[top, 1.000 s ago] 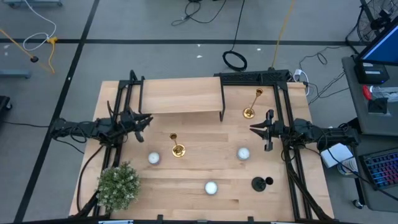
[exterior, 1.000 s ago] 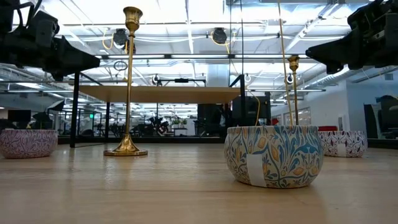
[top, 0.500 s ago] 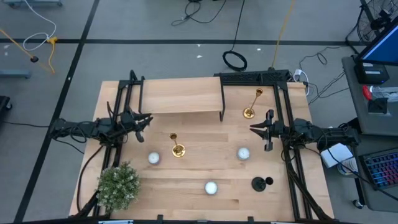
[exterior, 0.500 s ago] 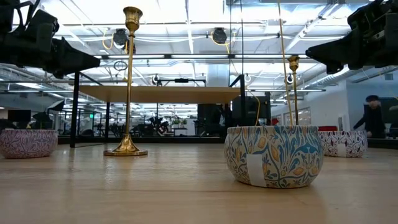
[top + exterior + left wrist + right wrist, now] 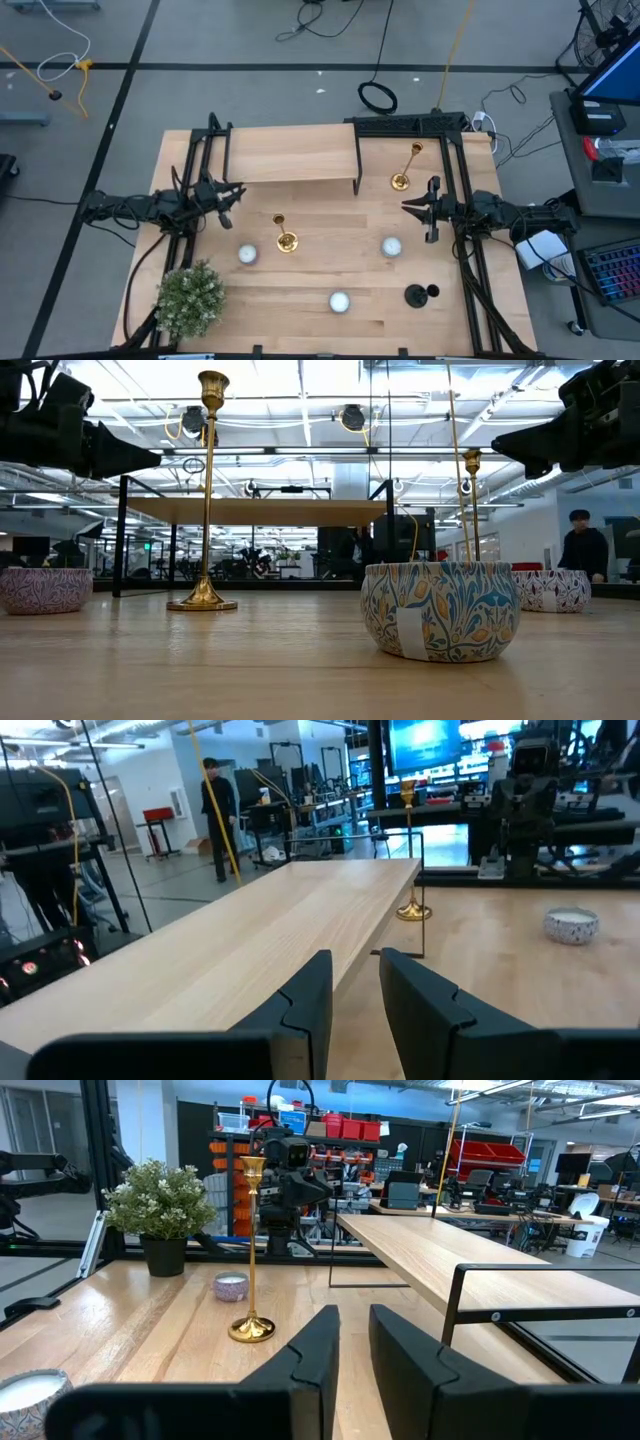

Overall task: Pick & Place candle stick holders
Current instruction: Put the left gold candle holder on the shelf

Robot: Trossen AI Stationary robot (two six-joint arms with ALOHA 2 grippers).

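Overhead, the black candlestick foreshortens to a round base and small cup, on the open bench top, lower in view than the right gripper. Both grippers hover empty, fingers a narrow gap apart. One slim, shiny gold candlestick stands upright ahead of the right gripper; the other gold candlestick stands beside it, by the raised wooden shelf. The left gripper faces that shelf. Patterned tealight tins partly block the low view.
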